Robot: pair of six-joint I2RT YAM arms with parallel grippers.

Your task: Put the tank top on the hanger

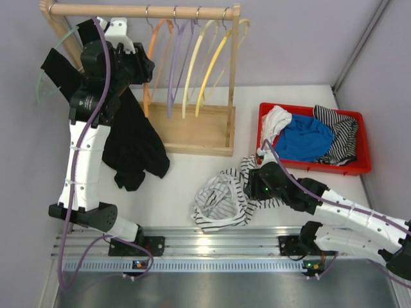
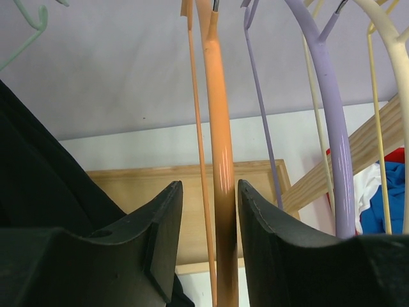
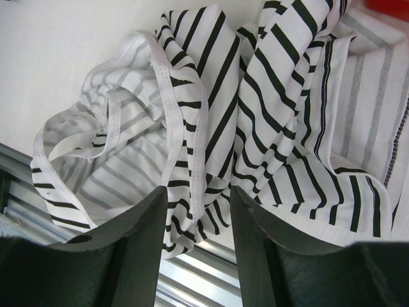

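Note:
The orange hanger [image 1: 149,64] hangs on the wooden rack's rod. In the left wrist view its thick orange arm [image 2: 218,147] runs down between my left gripper's jaws, close to the right finger, with a gap on the left. My left gripper [image 1: 146,68] [image 2: 209,184] is open around it. The white thin-striped tank top [image 1: 221,199] lies crumpled on the table near the front rail. My right gripper [image 1: 252,183] [image 3: 198,192] is open just over it, with nothing between the jaws.
The wooden rack [image 1: 192,131] also holds a purple hanger [image 1: 174,64] [image 2: 329,115] and yellow hangers [image 1: 202,64]. A black tank top [image 1: 135,141] hangs at the left on a pale green hanger [image 1: 46,74]. A red bin [image 1: 314,168] of garments stands at the right.

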